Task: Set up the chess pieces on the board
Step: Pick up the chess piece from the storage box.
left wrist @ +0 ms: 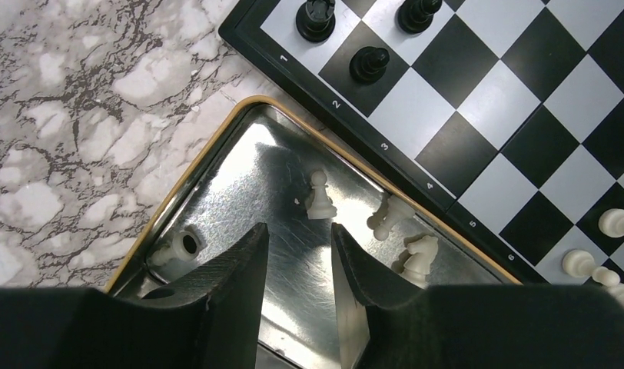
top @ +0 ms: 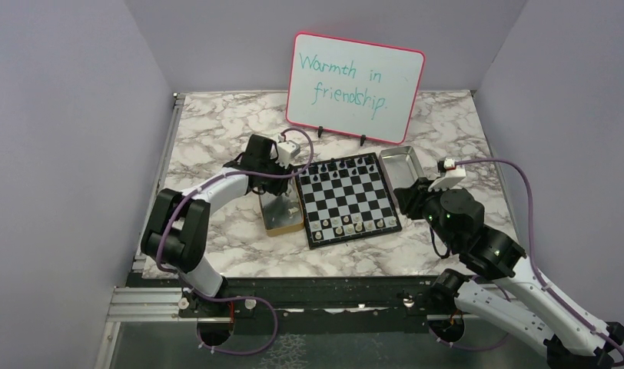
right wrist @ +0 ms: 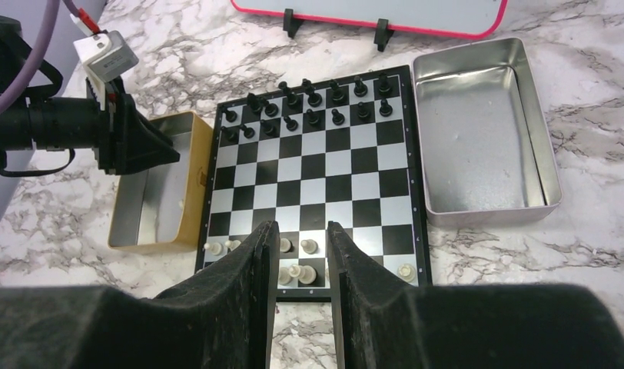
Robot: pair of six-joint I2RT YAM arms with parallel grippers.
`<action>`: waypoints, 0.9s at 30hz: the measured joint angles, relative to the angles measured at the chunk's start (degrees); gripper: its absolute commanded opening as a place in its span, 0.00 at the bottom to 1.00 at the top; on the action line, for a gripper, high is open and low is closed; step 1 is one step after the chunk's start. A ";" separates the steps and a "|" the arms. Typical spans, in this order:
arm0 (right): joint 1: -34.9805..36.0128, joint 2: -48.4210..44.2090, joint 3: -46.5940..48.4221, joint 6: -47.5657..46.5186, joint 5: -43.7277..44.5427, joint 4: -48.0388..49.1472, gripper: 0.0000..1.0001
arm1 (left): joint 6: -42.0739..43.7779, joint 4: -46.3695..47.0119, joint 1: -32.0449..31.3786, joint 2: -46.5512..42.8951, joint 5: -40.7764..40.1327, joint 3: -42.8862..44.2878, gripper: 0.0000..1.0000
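The chequered board [top: 347, 198] lies mid-table. Black chessmen [right wrist: 309, 100] fill its far two rows, and several cream chessmen [right wrist: 301, 269] stand on its near rows. My left gripper [left wrist: 299, 231] is open and empty, low over the tan box [left wrist: 178, 192], which also shows in the top view [top: 282, 219]. In the box a cream pawn [left wrist: 318, 196] lies just ahead of the fingertips. A knight [left wrist: 418, 256] and two toppled pieces [left wrist: 386, 215] lie there too. My right gripper [right wrist: 301, 231] is open and empty, raised by the board's right side.
An empty silver tray [right wrist: 486, 131] sits right of the board. A pink-framed whiteboard [top: 355, 77] stands behind it. The left arm [right wrist: 63, 127] reaches over the tan box. Grey walls close off both sides.
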 measured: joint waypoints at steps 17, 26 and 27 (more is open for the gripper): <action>0.00 -0.35 -0.11 -0.63 0.07 0.13 0.34 | 0.24 0.94 -0.42 4.55 1.38 0.31 0.43; 0.00 -1.99 -1.42 -0.63 0.11 0.28 0.35 | 0.04 2.12 -1.75 7.13 1.60 1.62 0.33; 0.00 -2.25 -1.44 -0.63 0.11 0.31 0.35 | -0.11 2.16 -1.99 7.43 1.31 1.97 0.31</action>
